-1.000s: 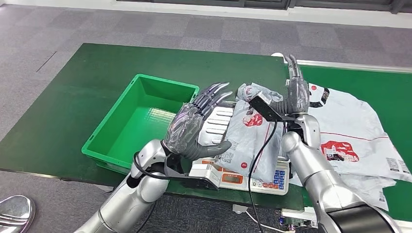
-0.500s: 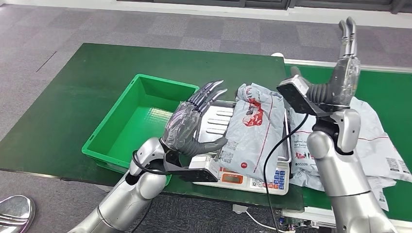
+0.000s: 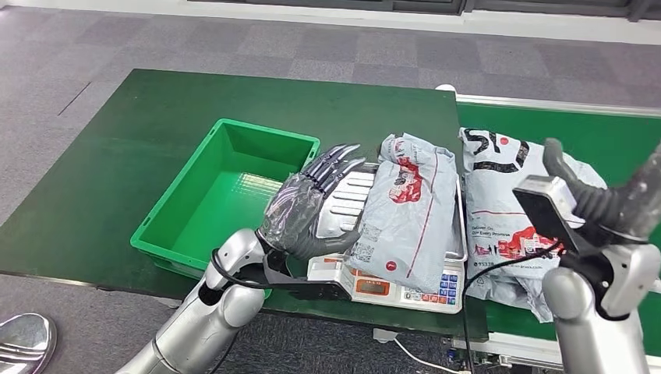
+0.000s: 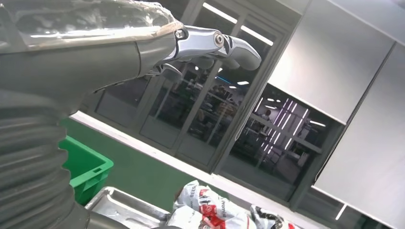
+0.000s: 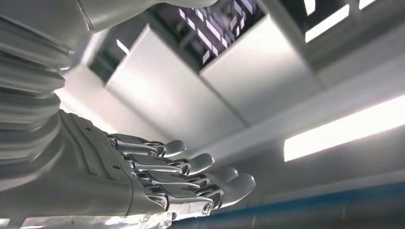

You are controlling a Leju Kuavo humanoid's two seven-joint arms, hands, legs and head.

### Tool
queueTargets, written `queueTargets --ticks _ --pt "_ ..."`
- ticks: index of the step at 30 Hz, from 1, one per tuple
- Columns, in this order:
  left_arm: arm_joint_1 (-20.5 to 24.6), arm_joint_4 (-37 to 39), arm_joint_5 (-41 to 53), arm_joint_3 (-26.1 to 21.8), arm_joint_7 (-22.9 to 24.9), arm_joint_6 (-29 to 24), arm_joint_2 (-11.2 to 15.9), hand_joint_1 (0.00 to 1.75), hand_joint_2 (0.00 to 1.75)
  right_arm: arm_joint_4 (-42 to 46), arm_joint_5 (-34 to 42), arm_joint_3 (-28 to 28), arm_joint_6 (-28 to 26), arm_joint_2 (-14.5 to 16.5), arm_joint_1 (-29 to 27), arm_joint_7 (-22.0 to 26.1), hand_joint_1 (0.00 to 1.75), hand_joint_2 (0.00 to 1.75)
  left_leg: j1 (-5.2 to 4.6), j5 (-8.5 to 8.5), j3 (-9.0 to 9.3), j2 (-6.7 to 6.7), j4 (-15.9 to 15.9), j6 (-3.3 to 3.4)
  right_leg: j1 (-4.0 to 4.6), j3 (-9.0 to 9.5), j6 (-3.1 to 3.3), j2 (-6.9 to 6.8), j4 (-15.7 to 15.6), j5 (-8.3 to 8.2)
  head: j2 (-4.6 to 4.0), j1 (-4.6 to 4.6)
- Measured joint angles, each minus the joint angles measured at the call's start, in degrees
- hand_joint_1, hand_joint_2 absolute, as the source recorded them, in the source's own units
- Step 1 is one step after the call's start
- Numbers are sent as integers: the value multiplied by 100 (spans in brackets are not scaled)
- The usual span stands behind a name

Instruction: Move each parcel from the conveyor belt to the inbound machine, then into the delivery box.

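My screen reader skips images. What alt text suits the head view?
A grey parcel lies on a scale's metal tray, the robot's open left hand beside it. A green box sits left; more parcels lie right.

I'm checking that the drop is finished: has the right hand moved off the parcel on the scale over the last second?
Yes. The right hand has swung away from the parcel on the scale, rightward toward the conveyor belt.
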State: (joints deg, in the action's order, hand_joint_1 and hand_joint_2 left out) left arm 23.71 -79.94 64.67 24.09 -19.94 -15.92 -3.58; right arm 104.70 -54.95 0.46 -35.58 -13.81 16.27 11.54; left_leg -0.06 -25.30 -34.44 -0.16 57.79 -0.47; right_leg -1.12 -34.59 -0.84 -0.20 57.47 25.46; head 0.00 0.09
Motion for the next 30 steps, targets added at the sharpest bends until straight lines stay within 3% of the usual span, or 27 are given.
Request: queueTargets --ticks 5,10,18,24,30 --pt "61 59 66 1 25 88 -66 0 175 671 71 -529 -397 -7 -434 16 0 175 -1 -3 1 10 0 1 -1 -2 -1 6 0 0 1 -1" --pt "211 244 -28 74 3 130 -193 0 175 970 361 -1041 -309 -81 -684 17 0 175 -3 -2 7 6 1 4 -3 6 -2 -2 -5 -1 0 -1" --pt "332 481 -167 238 -13 178 -255 0 175 1452 690 -2052 -19 -128 -1790 31 0 175 -4 -13 6 0 1 13 -4 8 -5 -9 -5 6 0 0" --pt "244 466 -183 334 66 207 -254 0 175 1906 983 -2718 308 258 -2789 450 0 175 0 -31 7 7 -3 -2 0 7 0 0 -2 20 0 0" --pt "209 443 -183 357 91 207 -254 0 175 2044 1004 -2798 407 483 -3027 521 0 175 0 -31 10 15 -3 -3 0 6 1 10 -2 21 1 -1"
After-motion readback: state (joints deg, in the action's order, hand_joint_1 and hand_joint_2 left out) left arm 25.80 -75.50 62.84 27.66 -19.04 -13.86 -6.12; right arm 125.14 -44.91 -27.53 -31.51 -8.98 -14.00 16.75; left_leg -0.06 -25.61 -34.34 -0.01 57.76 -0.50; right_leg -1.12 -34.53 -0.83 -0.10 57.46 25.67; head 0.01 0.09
